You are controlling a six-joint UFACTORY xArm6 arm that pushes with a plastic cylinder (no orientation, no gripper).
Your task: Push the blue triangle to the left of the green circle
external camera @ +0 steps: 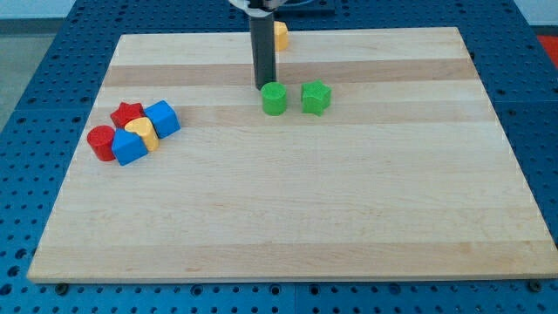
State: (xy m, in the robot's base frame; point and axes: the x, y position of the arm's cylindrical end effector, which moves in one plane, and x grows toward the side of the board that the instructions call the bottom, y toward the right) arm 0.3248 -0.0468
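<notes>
The blue triangle (129,148) lies at the view's left in a tight cluster of blocks. The green circle (274,98) stands near the board's top middle, far to the right of the triangle. My tip (264,85) is just above and slightly left of the green circle, touching it or nearly so. The tip is far from the blue triangle.
A green star (316,98) sits just right of the green circle. In the cluster are a red star (128,113), a blue cube (162,118), a yellow heart (141,133) and a red circle (101,142). A yellow block (280,35) sits behind the rod at the wooden board's (349,218) top edge.
</notes>
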